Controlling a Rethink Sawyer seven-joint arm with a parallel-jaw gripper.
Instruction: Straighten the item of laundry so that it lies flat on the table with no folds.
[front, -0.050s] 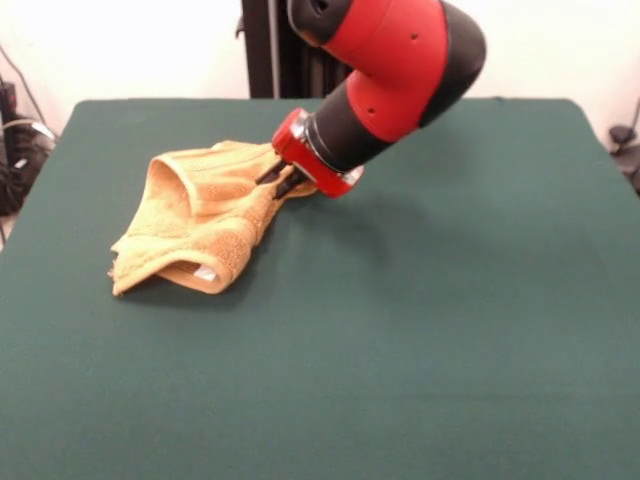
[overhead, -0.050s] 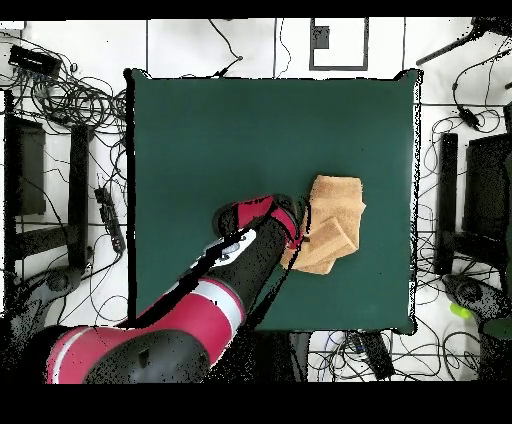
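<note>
Item: towel (front, -0.050s: 200, 220), orange-tan terry cloth, small. Condition: crumpled and folded over itself, not flat. A woven band runs along the upper layer; a small white label (front, -0.050s: 205, 274) shows at the near folded edge in the front view. One layer curls up in a loop at the near end, with a second layer doubled beneath it.

Location: on the table (front, -0.050s: 420, 330), a large rectangle covered in dark green cloth. In the front view the towel sits in the left half, toward the far side. In the overhead view (overhead, -0.050s: 328, 224) it lies right of centre, toward the bottom edge, well inside the table's borders.

Gripper (front, -0.050s: 281, 180): dark fingers at the towel's far right corner, tips pressed into the cloth there. Whether the jaws are closed on the fabric or merely touching it cannot be told.

Arm (front, -0.050s: 390, 70): red and black, slanting down from above toward the towel.

Surroundings, overhead view: cables and dark equipment on the floor around the table.
</note>
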